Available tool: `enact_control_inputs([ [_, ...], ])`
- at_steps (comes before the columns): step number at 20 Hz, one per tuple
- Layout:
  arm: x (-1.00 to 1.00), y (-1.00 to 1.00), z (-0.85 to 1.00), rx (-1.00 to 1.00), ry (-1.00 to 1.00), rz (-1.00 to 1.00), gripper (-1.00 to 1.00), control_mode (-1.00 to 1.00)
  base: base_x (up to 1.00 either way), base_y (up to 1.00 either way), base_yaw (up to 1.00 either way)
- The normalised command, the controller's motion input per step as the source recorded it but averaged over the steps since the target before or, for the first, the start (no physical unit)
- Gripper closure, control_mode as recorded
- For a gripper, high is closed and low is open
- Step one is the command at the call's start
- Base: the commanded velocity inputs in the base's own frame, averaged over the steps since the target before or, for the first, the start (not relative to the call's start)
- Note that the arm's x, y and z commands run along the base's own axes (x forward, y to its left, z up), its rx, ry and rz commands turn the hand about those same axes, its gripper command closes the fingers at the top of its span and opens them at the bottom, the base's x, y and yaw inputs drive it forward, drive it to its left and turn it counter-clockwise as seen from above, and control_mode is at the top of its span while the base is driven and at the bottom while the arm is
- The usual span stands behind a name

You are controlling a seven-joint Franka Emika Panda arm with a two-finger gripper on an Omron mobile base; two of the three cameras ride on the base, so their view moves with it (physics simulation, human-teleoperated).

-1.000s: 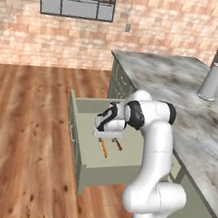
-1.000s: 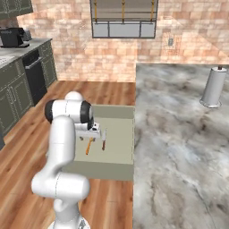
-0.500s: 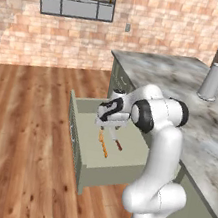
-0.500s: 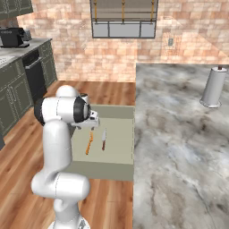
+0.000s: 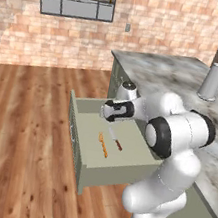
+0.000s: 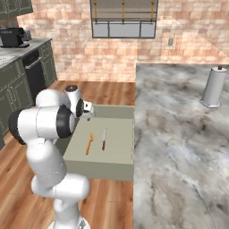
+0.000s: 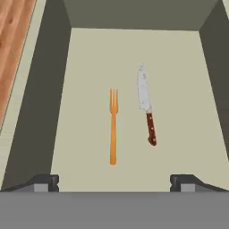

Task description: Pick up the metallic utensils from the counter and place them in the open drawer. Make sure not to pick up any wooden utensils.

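Note:
The open drawer (image 5: 114, 175) (image 6: 98, 171) (image 7: 40, 103) juts out from under the marbled counter (image 5: 187, 79) (image 6: 179, 134). Two utensils lie side by side on its pale floor. One is a knife (image 7: 146, 109) (image 5: 116, 138) (image 6: 103, 139) with a silvery blade and a reddish-brown handle. The other is a slim orange fork (image 7: 113, 127) (image 5: 103, 144) (image 6: 89, 143). My gripper (image 7: 114, 182) (image 5: 103, 111) (image 6: 89, 109) hangs open and empty high above the drawer, well clear of both utensils. The wooden utensils are out of view.
A grey paper-towel holder (image 5: 211, 81) (image 6: 214, 87) stands at the counter's far end. Wooden floor (image 5: 21, 131) lies beside the drawer. Dark-green cabinets and a coffee machine (image 6: 13, 36) line the far left wall.
My hand has risen from just above the utensils. Knife and fork have stayed where they lay.

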Motion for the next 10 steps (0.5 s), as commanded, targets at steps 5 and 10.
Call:
enact_control_inputs([
  [5,-0.79,-0.19,0.87,0.00,-0.15,0.00,-1.00,-1.00,0.00,0.00,0.00],
  [10,-0.94,-0.31,0.73,0.02,-0.09,0.00,-1.00,-1.00,0.00,0.00,0.00],
])
